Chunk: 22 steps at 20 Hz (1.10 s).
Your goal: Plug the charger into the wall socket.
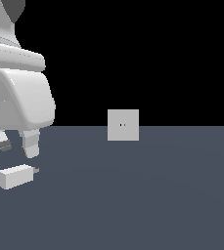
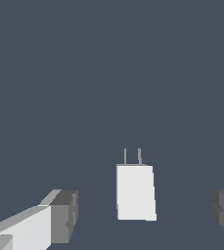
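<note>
End effector [image 1: 18, 145] spread wide, holding nothing, poised above the charger [image 1: 16, 176] to straddle it. Charger lies flat on the surface [image 1: 133, 195], its 2 prongs toward the wall socket [image 1: 123, 125], well apart: alignment favours straight insertion.

bare floor between charger [image 1: 15, 177] and wall socket [image 1: 123, 125]

**Charger lying between spread fingers**

You are looking down at a plain slate-grey floor [image 2: 84, 73]. A small off-white charger [image 2: 135, 193] lies flat on it, two short grey prongs [image 2: 132, 156] pointing toward twelve o'clock. The gripper [image 2: 145, 212] is spread wide, one dark-tipped finger on either side of the charger, neither touching it.
</note>
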{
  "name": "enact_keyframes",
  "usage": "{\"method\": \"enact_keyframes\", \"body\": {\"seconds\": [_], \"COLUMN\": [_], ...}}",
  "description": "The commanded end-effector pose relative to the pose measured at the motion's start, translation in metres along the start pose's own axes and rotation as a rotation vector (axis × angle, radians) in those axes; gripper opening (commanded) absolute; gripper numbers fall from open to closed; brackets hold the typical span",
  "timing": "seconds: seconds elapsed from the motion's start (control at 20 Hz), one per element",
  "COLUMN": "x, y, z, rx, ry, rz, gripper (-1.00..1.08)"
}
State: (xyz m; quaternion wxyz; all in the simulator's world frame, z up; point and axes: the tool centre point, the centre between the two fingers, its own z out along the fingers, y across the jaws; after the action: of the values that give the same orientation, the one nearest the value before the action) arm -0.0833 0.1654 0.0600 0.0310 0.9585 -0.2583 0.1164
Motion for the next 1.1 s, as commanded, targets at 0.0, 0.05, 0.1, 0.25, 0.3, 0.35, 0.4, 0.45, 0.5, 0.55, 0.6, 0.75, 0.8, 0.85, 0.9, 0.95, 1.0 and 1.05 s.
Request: {"method": "enact_keyframes", "body": {"seconds": [0.0,0.05,0.1,0.25,0.3,0.35,0.4,0.45,0.5,0.55,0.6,0.75,0.8,0.85,0.9,0.95,1.0,1.05], "x": [-0.002,-0.002,-0.003,-0.007,-0.008,-0.009,-0.01,-0.01,-0.011,-0.011,-0.012,-0.012,-0.012,-0.012,-0.012,-0.012,-0.012,-0.012], "y": [0.0,0.001,0.001,0.001,0.001,0.001,0.001,0.001,0.001,0.001,0.001,0.001,0.001,0.001,0.001,0.001,0.001,0.001], "z": [0.005,0.008,0.012,0.025,0.03,0.034,0.037,0.04,0.043,0.045,0.046,0.047,0.047,0.047,0.047,0.047,0.047,0.047], "rx": [-0.001,-0.001,-0.001,-0.001,-0.001,-0.001,-0.001,-0.001,-0.001,-0.001,-0.001,-0.001,-0.001,-0.001,-0.001,-0.001,-0.001,-0.001], "ry": [0.0,-0.001,-0.001,-0.001,-0.001,-0.001,-0.001,-0.001,-0.001,-0.001,-0.001,0.0,0.0,0.0,0.0,0.0,0.0,0.0], "rz": [0.0,0.001,0.001,0.001,0.001,0.001,0.002,0.002,0.002,0.002,0.002,0.002,0.002,0.002,0.002,0.002,0.002,0.002], "gripper": [1.0,1.0,1.0,1.0,1.0,1.0,1.0,1.0,1.0,1.0,1.0,-1.0,-1.0,-1.0,-1.0,-1.0,-1.0,-1.0]}}
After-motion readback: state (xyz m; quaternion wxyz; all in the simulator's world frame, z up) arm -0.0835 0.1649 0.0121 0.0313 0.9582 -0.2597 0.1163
